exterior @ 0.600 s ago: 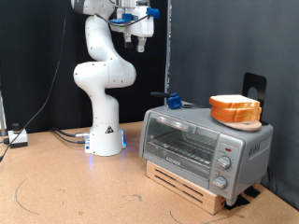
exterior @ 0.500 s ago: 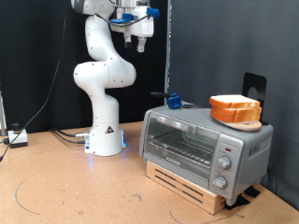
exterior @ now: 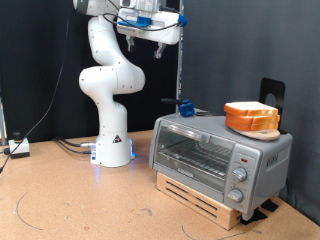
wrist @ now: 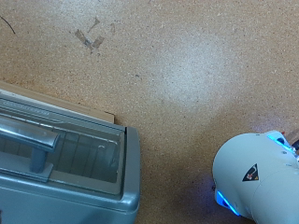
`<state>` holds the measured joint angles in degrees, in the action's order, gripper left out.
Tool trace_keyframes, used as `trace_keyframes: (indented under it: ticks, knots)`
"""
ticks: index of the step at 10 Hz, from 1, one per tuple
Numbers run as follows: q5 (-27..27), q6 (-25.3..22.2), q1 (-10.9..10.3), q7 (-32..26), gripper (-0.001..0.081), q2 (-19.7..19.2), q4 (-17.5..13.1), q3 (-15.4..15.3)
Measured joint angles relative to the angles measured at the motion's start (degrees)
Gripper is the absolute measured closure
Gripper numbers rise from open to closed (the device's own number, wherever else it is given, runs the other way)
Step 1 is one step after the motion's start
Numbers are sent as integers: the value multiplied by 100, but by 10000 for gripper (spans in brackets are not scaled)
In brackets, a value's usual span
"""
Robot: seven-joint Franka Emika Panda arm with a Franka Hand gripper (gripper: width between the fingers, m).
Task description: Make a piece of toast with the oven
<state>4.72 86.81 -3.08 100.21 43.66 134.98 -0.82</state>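
Note:
The oven (exterior: 215, 155) stands on a wooden pallet at the exterior view's right, its glass door shut. It also shows from above in the wrist view (wrist: 65, 163), with its grey bar handle (wrist: 42, 149). A thick orange-brown pile of bread (exterior: 252, 118) lies on the oven's top. No separate thin piece of toast shows. My gripper (exterior: 157, 48) is high up near the exterior view's top, above and to the left of the oven, touching nothing. Its fingers do not show in the wrist view.
My arm's white base (exterior: 113, 140) stands left of the oven and also shows in the wrist view (wrist: 257, 177). A small blue object (exterior: 185, 107) sits on the oven's back left corner. A black stand (exterior: 270, 92) and a dark pole (exterior: 180, 60) are behind.
My hand has hardly shifted, staying high above the table. The oven and bread have not moved.

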Motion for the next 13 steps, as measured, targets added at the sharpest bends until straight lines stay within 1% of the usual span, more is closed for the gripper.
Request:
trace_keyframes:
  ticks: [1,2,4,5,6,7,8,9,11,12,13]
  knots:
    - [-64,0,20,161,-1,4,0,-5]
    - [-104,-11,-67,-334,-1,4,-1,27]
    - [-16,142,-334,-1584,-1,-29,-2,105]
    - [52,334,-432,-2234,-1,-123,0,154]
    - [77,468,-526,-2781,-1,-296,-16,253]
    - [68,466,-490,-2539,-1,-287,-14,231]
    - [92,524,-532,-2893,-1,-267,2,225]
    - [165,643,-622,-3502,-1,-246,35,237]
    - [273,625,-819,-4753,-1,-287,62,264]
    - [316,613,-911,-5275,-1,-346,61,312]
    - [295,620,-878,-5031,-1,-345,61,299]
